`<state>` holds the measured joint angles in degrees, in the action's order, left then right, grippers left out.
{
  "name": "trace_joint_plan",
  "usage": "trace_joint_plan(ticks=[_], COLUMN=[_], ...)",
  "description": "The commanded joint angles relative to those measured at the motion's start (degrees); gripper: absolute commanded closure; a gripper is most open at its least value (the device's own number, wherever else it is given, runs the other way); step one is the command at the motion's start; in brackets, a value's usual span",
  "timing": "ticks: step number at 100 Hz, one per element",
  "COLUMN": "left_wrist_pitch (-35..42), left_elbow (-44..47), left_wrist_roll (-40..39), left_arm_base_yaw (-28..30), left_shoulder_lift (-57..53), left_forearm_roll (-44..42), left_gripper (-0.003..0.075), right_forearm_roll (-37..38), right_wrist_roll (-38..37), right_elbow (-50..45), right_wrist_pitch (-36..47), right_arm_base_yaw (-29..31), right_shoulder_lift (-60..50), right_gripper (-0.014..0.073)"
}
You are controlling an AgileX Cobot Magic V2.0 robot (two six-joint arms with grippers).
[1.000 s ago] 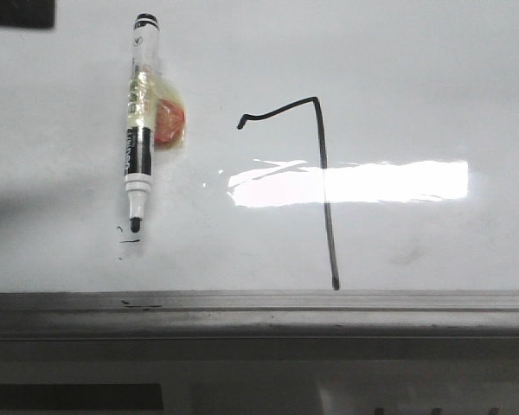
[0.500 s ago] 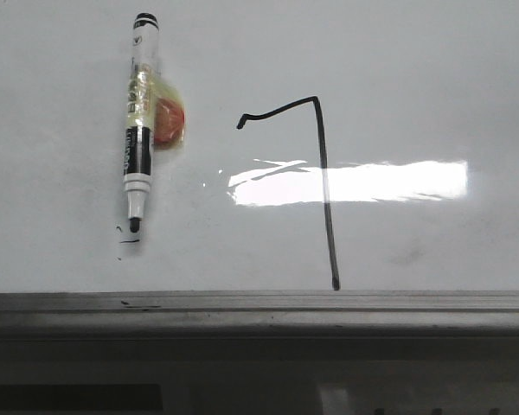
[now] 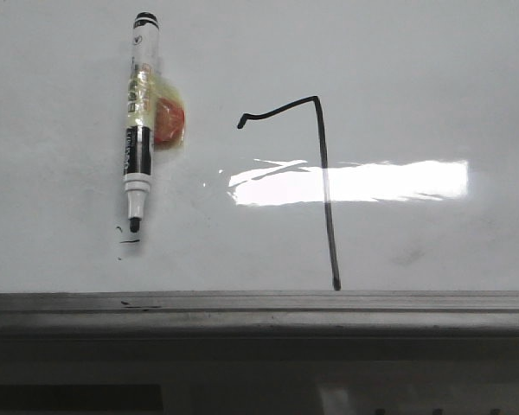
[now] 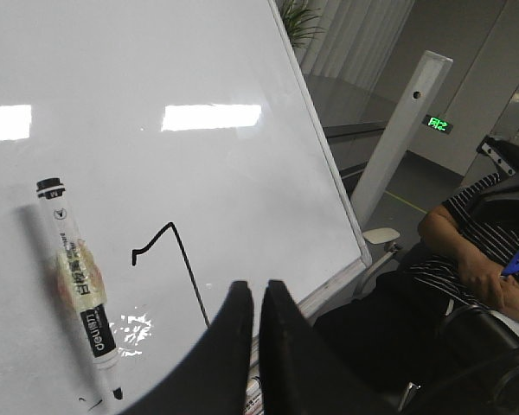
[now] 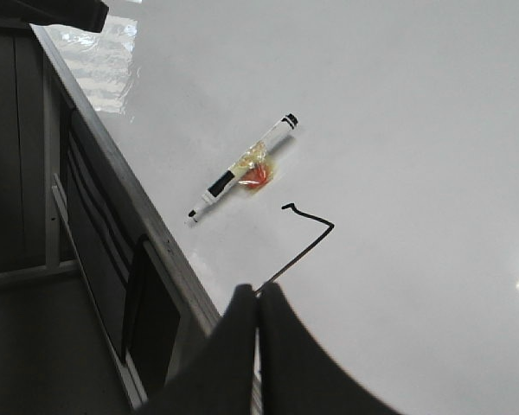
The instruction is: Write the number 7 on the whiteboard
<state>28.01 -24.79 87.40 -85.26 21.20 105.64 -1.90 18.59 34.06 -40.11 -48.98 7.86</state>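
Front view: our 7 (image 3: 322, 173) looks finished; both claws (image 4: 253, 298) (image 5: 258, 303) pinched empty just off it, retreat next.

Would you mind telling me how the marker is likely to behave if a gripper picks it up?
The marker looks rigid, slim and probably light. Its round barrel may roll if nudged sideways. Its tip is uncapped, so it could smear the whiteboard.
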Motion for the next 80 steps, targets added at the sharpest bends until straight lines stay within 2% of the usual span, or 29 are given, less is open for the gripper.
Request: trace_joint_plan(ticks=[1,21,30,38,45,57,75,80], left_wrist_pitch=[-2.17,-2.18,-1.17,-2.32,-4.9,-9.44,-24.15,-27.6], left_elbow=[-1.4,-1.25,-0.74,1.7,4.41,9.23,14.08,14.92], left_wrist_roll=[0.29,0.29,0.29,-0.05,-4.37,-20.74,-61.81,-69.11], left_arm_base_yaw=[-0.47,-0.47,0.46,2.72,6.58,17.53,41.59,46.67], left_shoulder_lift=[0.43,0.43,0.3,0.3,0.3,0.2,-2.23,-3.44], left_forearm_roll=[1.3,1.3,-1.4,-10.89,-21.17,-38.51,-75.37,-82.88], left_gripper=[0.0741,0.0741,0.0741,0.0741,0.0741,0.0741,0.0741,0.0741], right_forearm_roll=[0.36,0.36,0.36,0.36,0.36,0.36,0.36,0.36], right_wrist_roll=[0.02,0.02,0.02,0.02,0.02,0.02,0.02,0.02], right_elbow=[1.25,1.25,1.25,1.25,1.25,1.25,1.25,1.25], right_wrist_pitch=[4.2,4.2,4.2,4.2,4.2,4.2,4.2,4.2], right_arm_base_yaw=[0.35,0.35,0.35,0.35,0.35,0.35,0.35,0.35], right_shoulder_lift=[0.74,0.74,0.74,0.74,0.74,0.74,0.74,0.74], right_gripper=[0.0638,0.0638,0.0638,0.0638,0.0638,0.0638,0.0638,0.0638])
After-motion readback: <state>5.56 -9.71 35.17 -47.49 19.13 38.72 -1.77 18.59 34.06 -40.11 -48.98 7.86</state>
